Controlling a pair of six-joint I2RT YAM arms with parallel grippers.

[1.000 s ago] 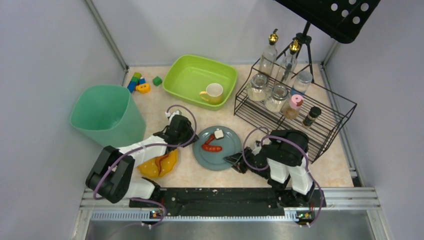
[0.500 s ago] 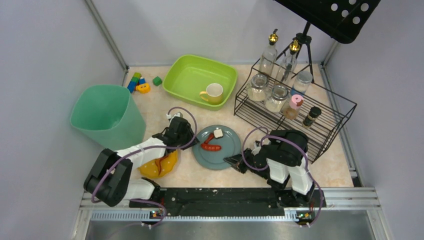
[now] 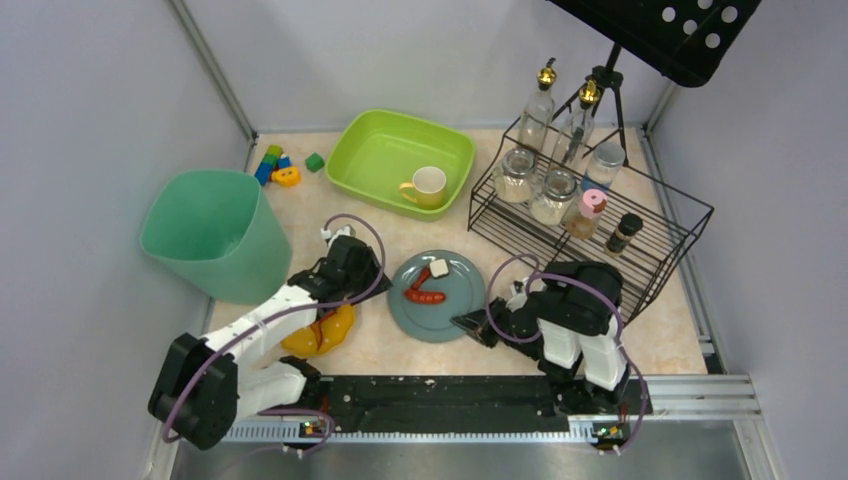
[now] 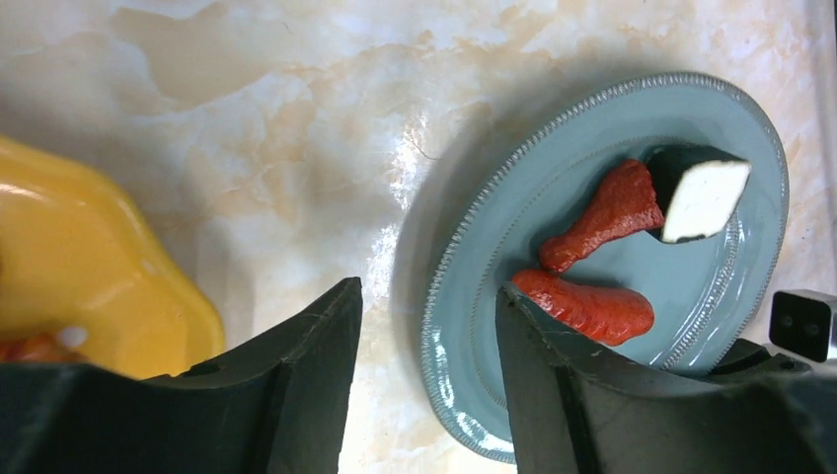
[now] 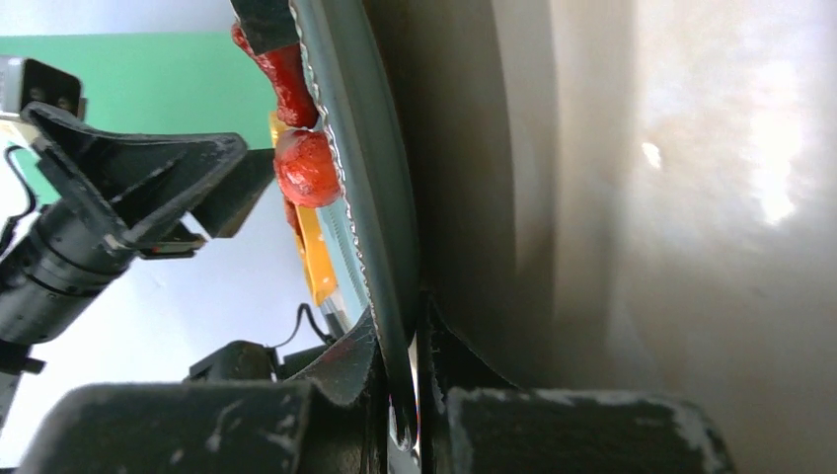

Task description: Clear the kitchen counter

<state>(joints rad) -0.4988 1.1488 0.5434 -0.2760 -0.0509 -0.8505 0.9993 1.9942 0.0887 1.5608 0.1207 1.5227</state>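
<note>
Kitchen counter (image 3: pixel 305 200) spreads beneath both pincers. The right gripper (image 5: pixel 400 321) is clamped on the rim of the blue-grey plate (image 4: pixel 592 148), which carries red food pieces (image 4: pixel 592 306). The left gripper (image 4: pixel 426 291) hovers with its jaws apart, holding nothing. The plate's edge lies below one finger, and a yellow dish (image 4: pixel 89 267) lies beside the other.

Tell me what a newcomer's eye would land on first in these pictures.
The blue-grey plate sits at the front middle of the kitchen counter, carrying red sausage pieces and a white-faced chunk. The right gripper is shut on its near-right rim and the left gripper is open over its left rim. Next come the big green bin on the left and the wire rack of jars and bottles on the right.
</note>
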